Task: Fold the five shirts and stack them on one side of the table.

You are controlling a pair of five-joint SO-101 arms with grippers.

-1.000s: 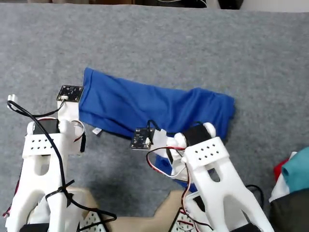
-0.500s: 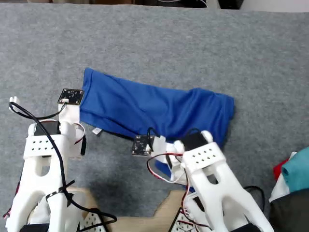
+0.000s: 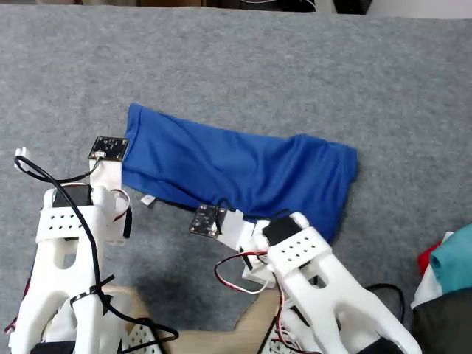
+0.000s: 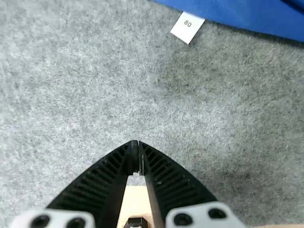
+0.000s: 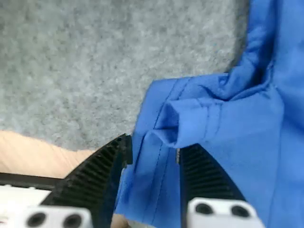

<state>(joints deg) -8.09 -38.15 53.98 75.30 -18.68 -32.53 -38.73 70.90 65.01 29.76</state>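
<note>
- High view: my long blue cotton shirt (image 3: 236, 166) lies flat, already narrowed into a band that runs left to right across the middle of the grey felt-covered counter (image 3: 295, 74).
- A heap of other garments (image 3: 450, 265), teal, red and white, sits at the near right edge, well apart from the shirt.
- My right tool (image 5: 152, 149) is at the shirt's near edge, right of centre. Its jaws are spread, with a bunched fold of the hem between them, not yet pinched.
- My left tool (image 4: 137, 146) is pressed together and holds nothing. It hangs over bare felt just off the shirt's near left corner, near the small white tag (image 4: 187, 27).
- I judge this is the first shirt, mid-fold, with nothing stacked yet.
- Next I should pinch that hem with the right tool, take the near left corner with the left, and carry the band over on itself.
</note>
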